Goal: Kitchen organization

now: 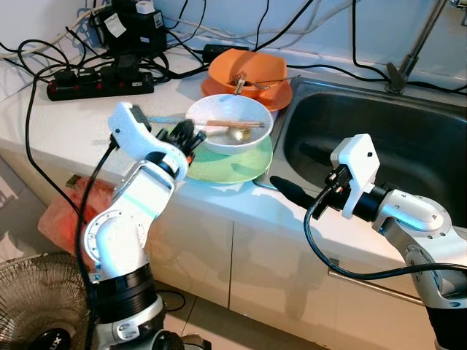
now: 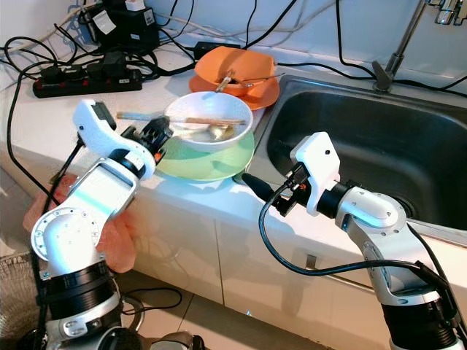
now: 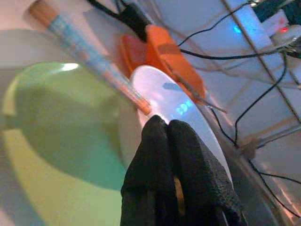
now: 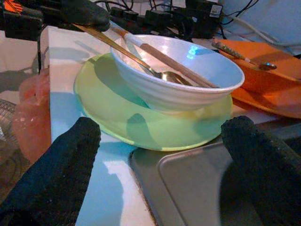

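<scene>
Spoon handle: my left gripper (image 1: 188, 138) clenched on it; right gripper (image 4: 160, 155) spread. Lift level, chopsticks (image 1: 235, 124) loose.

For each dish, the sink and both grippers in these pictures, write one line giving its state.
white bowl: upright on the green plate, holding chopsticks and a spoon
green plate: flat on the counter
orange bowl: on an orange plate, utensil inside
sink: no water visible
left gripper: shut on the spoon's handle
right gripper: open
</scene>
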Controlling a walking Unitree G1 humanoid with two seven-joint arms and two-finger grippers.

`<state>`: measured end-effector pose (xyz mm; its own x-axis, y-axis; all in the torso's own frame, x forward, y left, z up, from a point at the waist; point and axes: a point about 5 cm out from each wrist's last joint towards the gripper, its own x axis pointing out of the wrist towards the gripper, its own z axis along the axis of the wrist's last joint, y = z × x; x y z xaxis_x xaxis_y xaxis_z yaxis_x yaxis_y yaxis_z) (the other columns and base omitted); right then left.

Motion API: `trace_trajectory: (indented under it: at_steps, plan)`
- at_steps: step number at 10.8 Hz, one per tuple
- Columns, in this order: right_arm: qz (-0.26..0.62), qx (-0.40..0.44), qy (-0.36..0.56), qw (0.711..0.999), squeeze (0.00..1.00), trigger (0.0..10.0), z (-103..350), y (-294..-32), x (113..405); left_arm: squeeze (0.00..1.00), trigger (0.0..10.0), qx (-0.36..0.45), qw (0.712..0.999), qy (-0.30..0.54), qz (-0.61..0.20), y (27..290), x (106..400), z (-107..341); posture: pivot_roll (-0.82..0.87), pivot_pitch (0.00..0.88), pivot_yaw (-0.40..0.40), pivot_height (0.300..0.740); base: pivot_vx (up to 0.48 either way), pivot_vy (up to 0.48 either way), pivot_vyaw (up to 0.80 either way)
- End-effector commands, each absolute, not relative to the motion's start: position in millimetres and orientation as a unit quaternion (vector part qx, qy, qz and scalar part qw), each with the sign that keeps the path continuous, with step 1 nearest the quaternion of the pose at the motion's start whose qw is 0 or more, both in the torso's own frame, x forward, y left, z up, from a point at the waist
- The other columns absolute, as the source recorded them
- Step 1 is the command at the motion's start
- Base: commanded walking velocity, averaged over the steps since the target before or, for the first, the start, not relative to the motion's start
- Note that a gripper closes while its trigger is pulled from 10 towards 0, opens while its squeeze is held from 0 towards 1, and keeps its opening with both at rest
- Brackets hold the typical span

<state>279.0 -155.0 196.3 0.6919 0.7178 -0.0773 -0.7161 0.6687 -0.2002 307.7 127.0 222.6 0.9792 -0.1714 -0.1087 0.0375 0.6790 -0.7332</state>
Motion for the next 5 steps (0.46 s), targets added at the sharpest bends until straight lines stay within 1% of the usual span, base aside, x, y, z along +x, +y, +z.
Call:
trace_trajectory:
  at_steps: [1,2,5]
  plan:
    - [0.393,-0.116,-0.010,0.912,0.00,10.0,199,-153,281,0.00,0.0,-0.386,0.914,0.120,-0.033,128,309,213,0.14,0.034,0.034,0.740,0.000,0.000,0.00]
    - [0.394,-0.118,-0.010,0.912,0.00,10.0,198,-153,281,0.00,0.0,-0.433,0.891,0.128,-0.035,127,312,220,0.14,0.033,0.035,0.740,0.000,0.000,0.00]
    - [0.394,-0.120,-0.010,0.911,0.00,10.0,198,-153,281,0.00,0.0,-0.496,0.853,0.156,-0.045,120,311,226,0.15,0.035,0.035,0.740,0.000,0.000,0.00]
